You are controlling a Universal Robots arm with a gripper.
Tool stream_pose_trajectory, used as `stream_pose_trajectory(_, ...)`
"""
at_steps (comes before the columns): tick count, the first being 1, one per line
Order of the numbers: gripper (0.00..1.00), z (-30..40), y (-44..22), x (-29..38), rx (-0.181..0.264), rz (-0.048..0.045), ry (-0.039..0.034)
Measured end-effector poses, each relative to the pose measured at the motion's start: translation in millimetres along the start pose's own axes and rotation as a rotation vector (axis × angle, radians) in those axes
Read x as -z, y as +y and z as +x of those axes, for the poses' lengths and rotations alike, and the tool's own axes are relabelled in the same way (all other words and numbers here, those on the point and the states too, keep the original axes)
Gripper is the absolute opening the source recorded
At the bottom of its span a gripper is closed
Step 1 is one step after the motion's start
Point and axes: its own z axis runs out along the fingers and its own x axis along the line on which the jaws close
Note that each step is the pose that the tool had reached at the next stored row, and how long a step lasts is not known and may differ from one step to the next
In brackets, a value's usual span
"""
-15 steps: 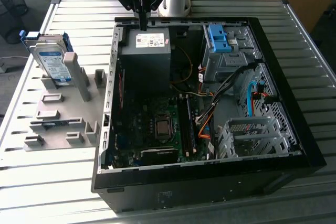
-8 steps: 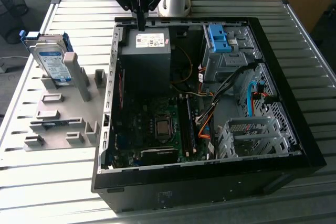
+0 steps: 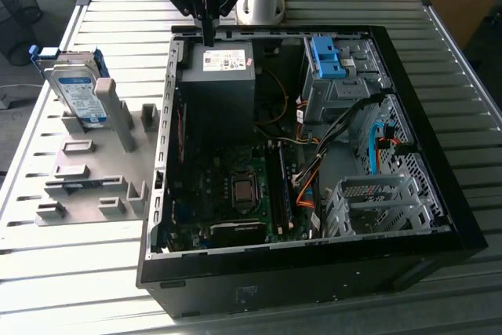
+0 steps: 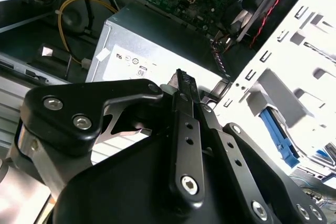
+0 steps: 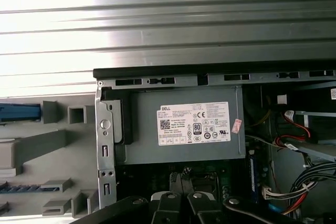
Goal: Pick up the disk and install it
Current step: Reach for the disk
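Slatted metal desk [image 3: 463, 60] under bright light, and an open computer case [image 3: 439, 154] lying on it with its insides on show. The disk [image 3: 78, 96] stands upright in the grey holder [image 3: 94, 186] at the exterior view's left, outside the case and well apart from the arm, so nothing of the job is done yet: no pick-up, no install. A bare blue bracket [image 3: 325, 56] sits in the drive cage at the far side. And the arm? It hangs over the case's back edge, pincer [image 3: 209, 37] pointing straight down, pressed together and gripping nothing, just above the grey power box [image 3: 220, 92] with the white sticker. In the second wrist view the pincer [image 4: 181, 80] hovers over that same box.
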Motion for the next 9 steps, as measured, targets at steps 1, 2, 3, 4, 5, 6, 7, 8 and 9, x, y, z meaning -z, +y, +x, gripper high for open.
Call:
stream_pose_trajectory(1,0.11,0.4,0.0,0.0,0.0,0.0,0.0)
stream_pose_trajectory(2,0.11,0.8,-0.1,0.0,0.0,0.0,0.0)
stream_pose_trajectory(3,0.11,1.2,-0.1,0.0,0.0,0.0,0.0)
stream_pose_trajectory(4,0.11,1.6,-0.1,0.0,0.0,0.0,0.0)
stream_pose_trajectory(5,0.11,2.1,-0.2,0.0,0.0,0.0,0.0)
stream_pose_trajectory(6,0.11,2.5,-0.2,-0.1,0.0,0.0,0.0)
stream_pose_trajectory(7,0.11,3.1,-0.2,-0.1,0.0,0.0,0.0)
stream_pose_trajectory(8,0.11,3.6,-0.3,-0.1,0.0,0.0,0.0)
stream_pose_trajectory(9,0.11,4.1,-0.3,-0.1,0.0,0.0,0.0)
